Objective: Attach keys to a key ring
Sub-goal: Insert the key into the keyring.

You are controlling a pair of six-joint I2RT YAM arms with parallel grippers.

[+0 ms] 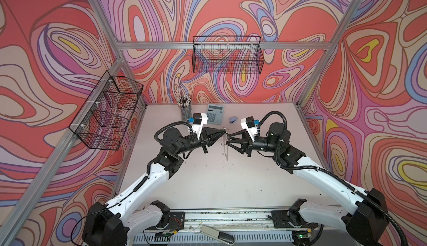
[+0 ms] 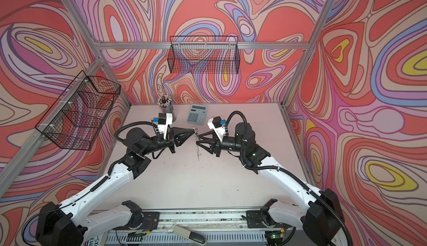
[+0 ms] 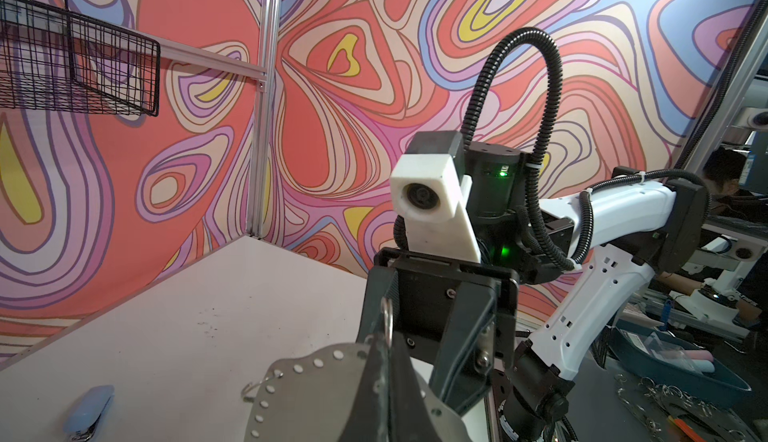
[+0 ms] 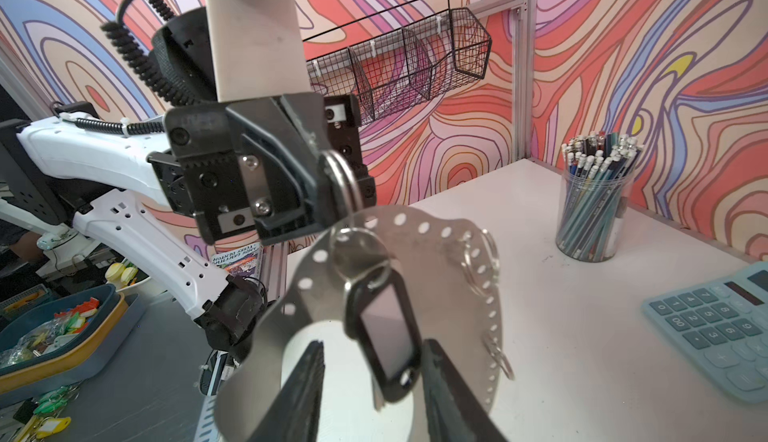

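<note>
— Pencils stand where, measured from the calculator?
— In a clear cup just to its left, at the back of the table.
— And the left gripper?
— It reaches in from the calculator's left and ends just in front of its right corner. Its jaws are pressed together on the top rim of the key ring, right beside a silver wire loop.
— So the ring is off the table?
— Yes. It hangs from that pinch in front of the calculator, edge-on in both top views. The right wrist view shows its flat face: a greyish band with a dotted rim and more loops along the edge nearer the calculator.
— Where are the keys?
— Dangling against that face, just below the left gripper's tips: a black tag with a pale window under a round silver piece. The key's blade I cannot make out.
— Right gripper?
— It comes from the calculator's right and faces the left one across the ring. Its fingers are spread, one on each side of the tag, not clamping it.
— Anything further right?
— A small pale-blue object lies on the table just right of the calculator.
</note>
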